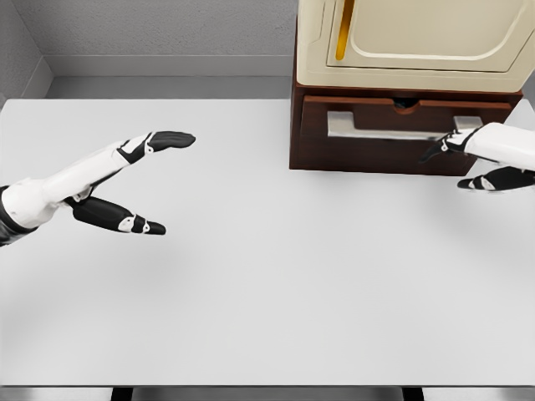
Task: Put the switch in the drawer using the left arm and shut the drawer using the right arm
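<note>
- White table (251, 292) fills my view nearest the camera, bare in front of the drawer (401, 125).
- Left hand (138, 184) hangs over the table, well to the left of the drawer, fingers spread, holding nothing.
- Right hand (485, 159) sits just at the drawer's right end, fingers loosely extended, gripping nothing I can see.
- Drawer looks shut in its brown cabinet (376, 154); the pale flat shape on its front is the handle.
- I judge placing is done and the drawer closed.
- Cream appliance (410, 42) tops the cabinet; grey wall (167, 33) behind.
</note>
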Tool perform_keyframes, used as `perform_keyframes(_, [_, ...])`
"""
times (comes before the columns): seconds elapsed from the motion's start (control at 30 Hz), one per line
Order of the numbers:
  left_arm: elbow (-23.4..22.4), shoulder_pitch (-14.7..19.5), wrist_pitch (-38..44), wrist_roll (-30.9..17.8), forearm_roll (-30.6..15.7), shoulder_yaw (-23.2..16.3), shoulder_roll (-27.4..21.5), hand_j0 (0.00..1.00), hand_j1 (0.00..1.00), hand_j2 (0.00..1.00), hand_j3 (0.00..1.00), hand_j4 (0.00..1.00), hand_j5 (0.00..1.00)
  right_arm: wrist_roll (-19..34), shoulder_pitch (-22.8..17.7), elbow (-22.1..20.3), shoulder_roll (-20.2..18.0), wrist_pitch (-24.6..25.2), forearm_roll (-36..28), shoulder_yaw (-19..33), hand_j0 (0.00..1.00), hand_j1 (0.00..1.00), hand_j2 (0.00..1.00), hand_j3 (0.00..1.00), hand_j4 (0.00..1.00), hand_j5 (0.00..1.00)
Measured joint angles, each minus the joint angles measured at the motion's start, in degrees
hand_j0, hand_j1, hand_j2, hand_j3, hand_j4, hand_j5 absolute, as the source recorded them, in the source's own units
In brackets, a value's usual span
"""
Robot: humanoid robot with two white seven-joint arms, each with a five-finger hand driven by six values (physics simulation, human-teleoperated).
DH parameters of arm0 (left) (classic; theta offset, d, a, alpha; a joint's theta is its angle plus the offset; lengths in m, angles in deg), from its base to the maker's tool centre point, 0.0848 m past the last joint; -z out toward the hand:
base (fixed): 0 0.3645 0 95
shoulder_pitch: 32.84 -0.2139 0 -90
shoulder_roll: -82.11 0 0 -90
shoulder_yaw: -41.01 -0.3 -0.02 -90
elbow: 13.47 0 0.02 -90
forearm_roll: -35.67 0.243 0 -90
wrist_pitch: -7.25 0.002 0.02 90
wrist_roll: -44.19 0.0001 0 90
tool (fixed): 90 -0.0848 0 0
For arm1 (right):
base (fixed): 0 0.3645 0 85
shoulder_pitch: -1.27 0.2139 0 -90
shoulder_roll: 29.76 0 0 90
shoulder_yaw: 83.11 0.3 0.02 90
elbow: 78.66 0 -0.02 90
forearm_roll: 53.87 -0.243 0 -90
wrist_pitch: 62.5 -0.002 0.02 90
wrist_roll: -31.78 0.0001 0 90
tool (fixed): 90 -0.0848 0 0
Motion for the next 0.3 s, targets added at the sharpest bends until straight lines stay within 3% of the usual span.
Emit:
perform_keyframes(0.2, [0.0, -0.4, 0.0, 0.0, 0.0, 0.0, 0.0, 1.00, 1.00, 1.00, 1.00, 1.00, 1.00, -0.1, 0.0, 1.1, 0.7, 0.0, 0.9, -1.4, 0.77, 0.77, 0.77, 0.77, 0.77, 0.77])
perform_keyframes(0.3, [0.0, -0.4, 0.0, 0.0, 0.0, 0.0, 0.0, 1.00, 1.00, 1.00, 1.00, 1.00, 1.00, -0.1, -3.1, -1.7, -0.1, -0.1, 1.3, -1.4, 0.77, 0.77, 0.77, 0.77, 0.77, 0.77])
